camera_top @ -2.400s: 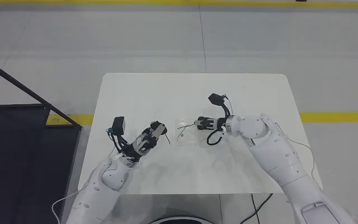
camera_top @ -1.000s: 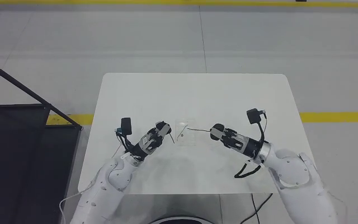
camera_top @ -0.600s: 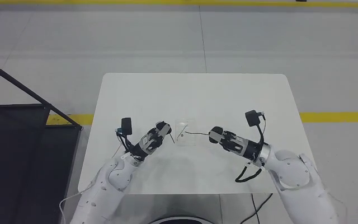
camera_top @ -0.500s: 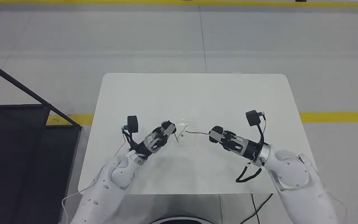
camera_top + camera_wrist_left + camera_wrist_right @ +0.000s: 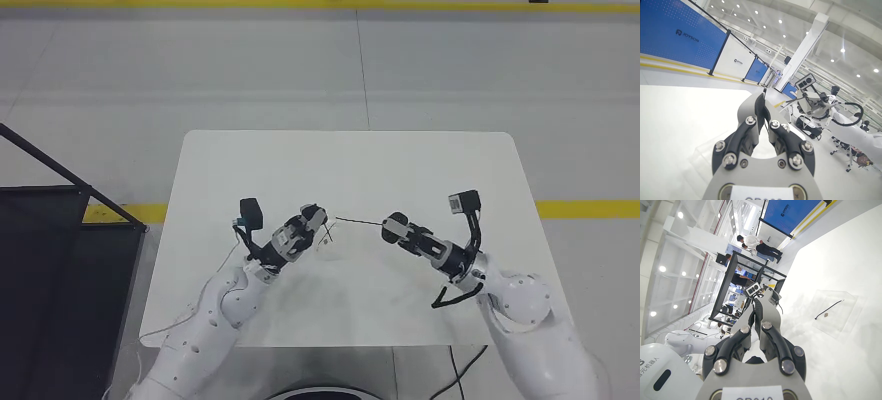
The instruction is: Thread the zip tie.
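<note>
Alignment ahead of threading: seen from above, the right gripper (image 5: 390, 223) was clamped on one end of a black zip tie (image 5: 362, 221). The tie's free end reached over the white counter (image 5: 420, 170) toward the left gripper (image 5: 315, 216) and stopped just short of it. No part of the tie appeared to have passed through a head, so the task looked to be at the lining-up step.

From the left wrist, that gripper's pads (image 5: 759, 106) were pressed together on a thin black strip, with the zip-tie head (image 5: 764, 91) standing clear beyond the fingertips (whether this belonged to the same tie or to a second one could not be told). The next move would likely call for fine aim, bringing the free end squarely to the small opening in the head. Both grips would need to stay firm so that neither piece twisted.

From the right wrist, the right gripper's fingers were closed tight on the strap, which showed as a dark sliver between them. Beyond them a clear shallow tray (image 5: 843, 317) sat on the counter. It held a spare tie (image 5: 829, 309) lying flat and a small brownish bit (image 5: 826, 314) just beside it.
</note>
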